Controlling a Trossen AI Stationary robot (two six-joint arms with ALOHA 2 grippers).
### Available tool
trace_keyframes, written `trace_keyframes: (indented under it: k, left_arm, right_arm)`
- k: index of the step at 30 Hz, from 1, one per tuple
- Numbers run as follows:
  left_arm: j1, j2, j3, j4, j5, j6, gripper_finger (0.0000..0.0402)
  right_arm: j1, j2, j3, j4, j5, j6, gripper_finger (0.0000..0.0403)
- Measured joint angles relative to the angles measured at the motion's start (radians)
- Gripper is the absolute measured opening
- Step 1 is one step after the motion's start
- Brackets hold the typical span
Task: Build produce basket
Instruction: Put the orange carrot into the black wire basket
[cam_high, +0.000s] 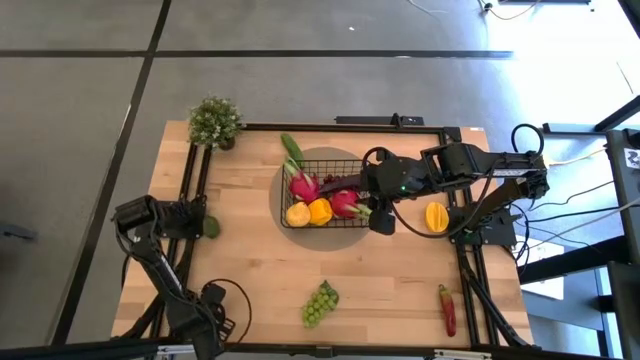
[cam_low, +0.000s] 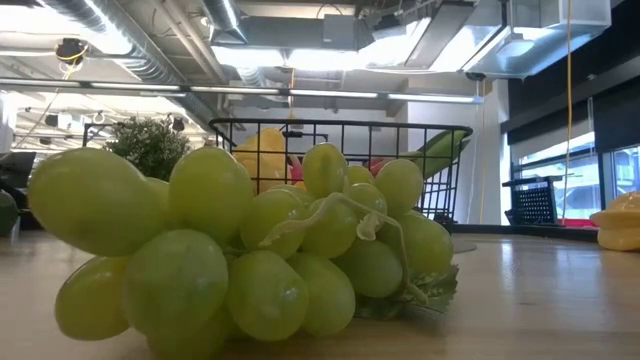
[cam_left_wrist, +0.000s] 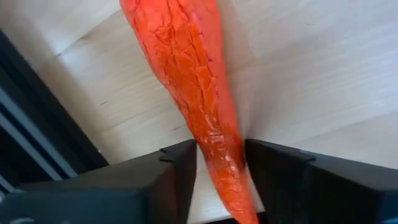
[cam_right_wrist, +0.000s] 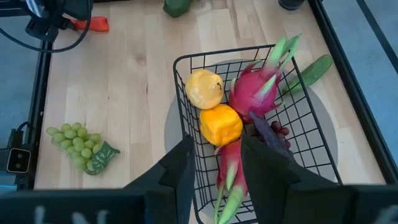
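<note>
The orange carrot (cam_left_wrist: 193, 68) lies on the wooden table near its left edge. My left gripper (cam_left_wrist: 221, 152) points down over the carrot's thin end and is closing on it; in the high view the left gripper (cam_high: 193, 220) hides the carrot. The black wire basket (cam_high: 355, 160) at the table's middle holds two pink dragon fruits (cam_right_wrist: 252, 93), a lemon (cam_right_wrist: 204, 88), an orange-yellow pepper (cam_right_wrist: 221, 124) and purple grapes (cam_right_wrist: 273, 134). My right gripper (cam_right_wrist: 214, 165) hangs open high above the basket's near right part, with nothing between its fingers. My left gripper is closing on the carrot's tapered end (cam_left_wrist: 227, 146) between its two fingers. The fingers (cam_left_wrist: 180, 171) come from above, pointing down, and lie across the carrot. The carrot lies along the tabletop, its thick end stretching away from the fingers.
A green fruit (cam_high: 211, 227) lies beside the left gripper. Green grapes (cam_high: 320, 303) lie near the front edge, a red chili (cam_high: 447, 308) at the front right, a yellow star fruit right of the basket. A potted plant (cam_high: 215, 122) stands at the far left corner.
</note>
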Motion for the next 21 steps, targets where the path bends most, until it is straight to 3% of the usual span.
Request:
trace_keyframes:
  k: [8, 15, 21]
  left_arm:
    - [0.038, -0.012, -0.003, 0.007, -0.027, 0.108, 0.0017]
    - [0.104, -0.105, -0.006, -0.040, -0.185, 0.148, 0.0013]
    - [0.210, -0.255, -0.005, -0.114, -0.311, 0.341, 0.0012]
  right_arm:
    - [0.000, 0.000, 0.000, 0.000, 0.000, -0.021, 0.0122]
    - [0.000, 0.000, 0.000, -0.002, 0.000, -0.031, 0.0122]
    - [-0.004, -0.018, -0.002, -0.002, 0.007, -0.028, 0.0122]
